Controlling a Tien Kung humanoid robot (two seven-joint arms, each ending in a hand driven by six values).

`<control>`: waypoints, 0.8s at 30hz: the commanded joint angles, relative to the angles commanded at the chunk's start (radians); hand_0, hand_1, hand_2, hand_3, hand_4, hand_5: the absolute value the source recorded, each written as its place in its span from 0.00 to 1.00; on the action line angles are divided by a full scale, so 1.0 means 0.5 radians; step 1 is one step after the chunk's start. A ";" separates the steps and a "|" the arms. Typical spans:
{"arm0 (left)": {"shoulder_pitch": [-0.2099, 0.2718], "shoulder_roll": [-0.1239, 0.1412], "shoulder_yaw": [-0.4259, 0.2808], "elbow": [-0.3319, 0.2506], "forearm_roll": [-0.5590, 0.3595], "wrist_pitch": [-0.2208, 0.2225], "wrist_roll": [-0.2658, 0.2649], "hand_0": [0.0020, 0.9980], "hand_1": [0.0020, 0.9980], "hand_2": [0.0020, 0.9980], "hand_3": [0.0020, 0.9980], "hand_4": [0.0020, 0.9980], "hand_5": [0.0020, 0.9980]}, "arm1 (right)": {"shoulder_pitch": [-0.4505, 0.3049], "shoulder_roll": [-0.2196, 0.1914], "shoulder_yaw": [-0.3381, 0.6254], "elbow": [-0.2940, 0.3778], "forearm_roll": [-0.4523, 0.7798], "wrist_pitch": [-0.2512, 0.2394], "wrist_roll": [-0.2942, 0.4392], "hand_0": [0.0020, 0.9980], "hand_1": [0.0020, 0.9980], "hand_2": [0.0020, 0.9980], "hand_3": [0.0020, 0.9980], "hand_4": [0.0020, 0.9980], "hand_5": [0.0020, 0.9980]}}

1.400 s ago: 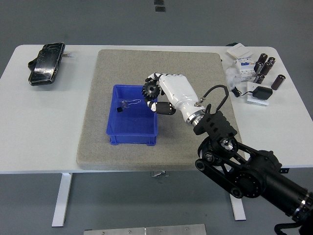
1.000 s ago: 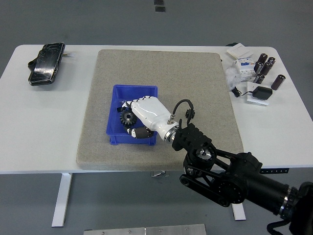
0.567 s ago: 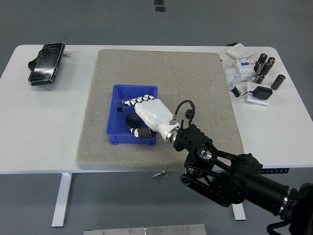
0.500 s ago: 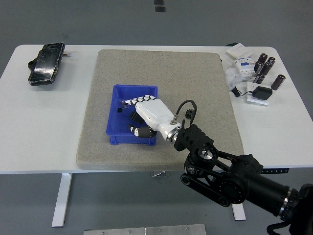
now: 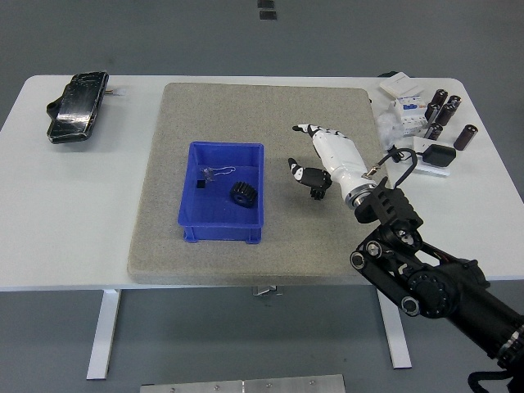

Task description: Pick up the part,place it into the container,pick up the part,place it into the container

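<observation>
A black toothed metal gear (image 5: 242, 193) lies inside the blue rectangular plastic bin (image 5: 222, 232) on a grey felt mat (image 5: 270, 106). The robot's white right hand (image 5: 322, 160) hovers beside the bin, fingers spread, empty. Judging by this, at least one placement looks finished.

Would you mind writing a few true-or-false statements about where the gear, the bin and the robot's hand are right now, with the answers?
1. The black gear lies inside the blue bin. True.
2. The right hand is gripping the gear. False: the hand is open, empty, and right of the bin over the grey mat.
3. The blue bin sits on the grey mat. True.
4. The left hand reaches over the bin. False: no left hand is in view.
5. The bin holds only the gear. False: a small wire part lies in it too.
</observation>
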 joint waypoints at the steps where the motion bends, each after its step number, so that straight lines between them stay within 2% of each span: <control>1: -0.001 0.000 -0.002 0.000 0.002 -0.001 -0.001 0.64 0.61 0.58 0.59 0.70 0.07 | -0.005 -0.009 -0.008 -0.020 -0.011 0.020 -0.010 0.86 0.78 0.82 0.81 0.64 0.28; 2: -0.002 0.000 -0.002 0.000 0.002 -0.001 -0.003 0.64 0.61 0.58 0.59 0.70 0.07 | -0.010 -0.016 -0.015 -0.035 -0.019 0.035 -0.018 0.86 0.78 0.82 0.81 0.64 0.28; 3: -0.002 -0.001 -0.002 0.000 0.002 -0.001 -0.004 0.64 0.61 0.58 0.59 0.70 0.08 | -0.022 -0.024 -0.027 -0.048 -0.026 0.053 -0.028 0.81 0.76 0.82 0.82 0.66 0.29; 6: 0.001 -0.001 0.001 0.000 -0.001 0.000 -0.003 0.64 0.61 0.58 0.59 0.70 0.08 | -0.049 -0.036 -0.054 -0.057 -0.032 0.077 -0.042 0.81 0.76 0.82 0.82 0.66 0.29; 8: 0.003 -0.001 0.003 0.000 -0.004 0.001 -0.002 0.64 0.61 0.58 0.59 0.70 0.08 | -0.064 -0.038 -0.071 -0.056 -0.029 0.082 -0.045 0.81 0.76 0.82 0.82 0.66 0.29; 9: 0.003 -0.001 0.004 0.000 -0.005 0.002 -0.002 0.64 0.61 0.58 0.59 0.70 0.08 | -0.069 -0.037 -0.078 -0.057 -0.030 0.083 -0.045 0.77 0.74 0.81 0.82 0.66 0.30; 14: 0.001 -0.001 0.004 0.000 -0.009 0.004 -0.014 0.64 0.61 0.58 0.59 0.70 0.08 | -0.077 -0.035 -0.100 -0.093 -0.074 0.084 -0.047 0.77 0.74 0.81 0.82 0.66 0.30; 15: 0.001 -0.001 0.006 0.000 -0.012 0.005 -0.016 0.64 0.61 0.58 0.60 0.69 0.11 | -0.077 -0.036 -0.102 -0.100 -0.084 0.085 -0.047 0.72 0.67 0.76 0.77 0.65 0.33; 20: 0.002 0.000 0.011 0.000 -0.027 0.007 -0.017 0.64 0.61 0.58 0.60 0.69 0.11 | -0.076 -0.042 -0.112 -0.124 -0.123 0.080 -0.047 0.72 0.67 0.76 0.77 0.65 0.33; 21: 0.002 0.001 0.011 0.000 -0.028 0.007 -0.018 0.63 0.61 0.58 0.60 0.70 0.13 | -0.074 -0.042 -0.115 -0.131 -0.132 0.081 -0.048 0.65 0.56 0.63 0.69 0.39 0.22; 24: 0.000 0.003 0.009 0.000 -0.028 0.008 -0.023 0.63 0.61 0.58 0.60 0.70 0.13 | -0.069 -0.044 -0.124 -0.150 -0.156 0.084 -0.050 0.65 0.56 0.63 0.69 0.39 0.22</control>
